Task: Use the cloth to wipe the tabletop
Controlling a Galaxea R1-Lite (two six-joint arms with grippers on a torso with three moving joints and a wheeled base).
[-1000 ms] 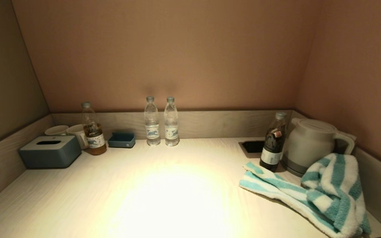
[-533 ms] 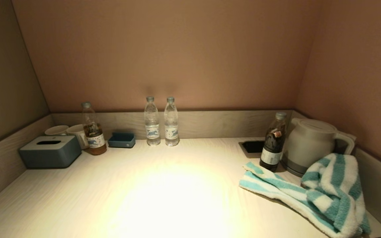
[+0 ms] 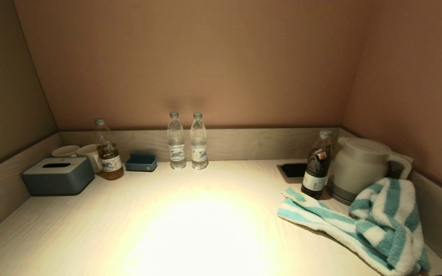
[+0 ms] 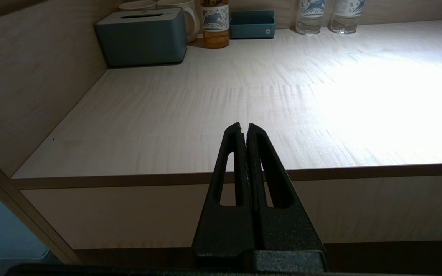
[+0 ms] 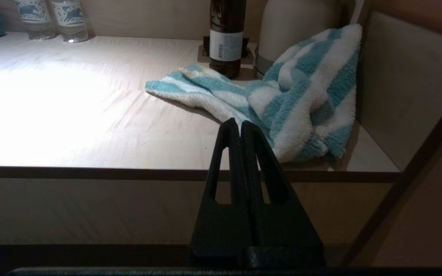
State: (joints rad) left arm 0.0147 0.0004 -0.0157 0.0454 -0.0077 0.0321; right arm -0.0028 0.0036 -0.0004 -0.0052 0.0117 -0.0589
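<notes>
Both grippers, left gripper point(image 4: 244, 128) and right gripper point(image 5: 236, 124), sit pinched closed and empty before the tabletop point(image 3: 190, 222) edge (arms unseen overhead), cloth point(image 3: 374, 222) partly masking the kettle point(image 3: 355, 165).

cups point(image 3: 77, 151) part-hidden behind tissue box point(image 3: 58, 175) | bottle labels unreadable

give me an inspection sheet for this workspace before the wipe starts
surface: tabletop pale wood grain, brightly lit in the middle, dark cutout at the back right
job's things: cloth bunched at the right end, partly leaning on the kettle, not held
clutter: tissue box, two cups, tea bottle, blue tray, two water bottles, dark bottle
grippers: left gripper shut, empty, off the front edge; right gripper shut, empty, short of the cloth
cables: nothing seen
surroundings: plain walls, low grey-wood rim
</notes>
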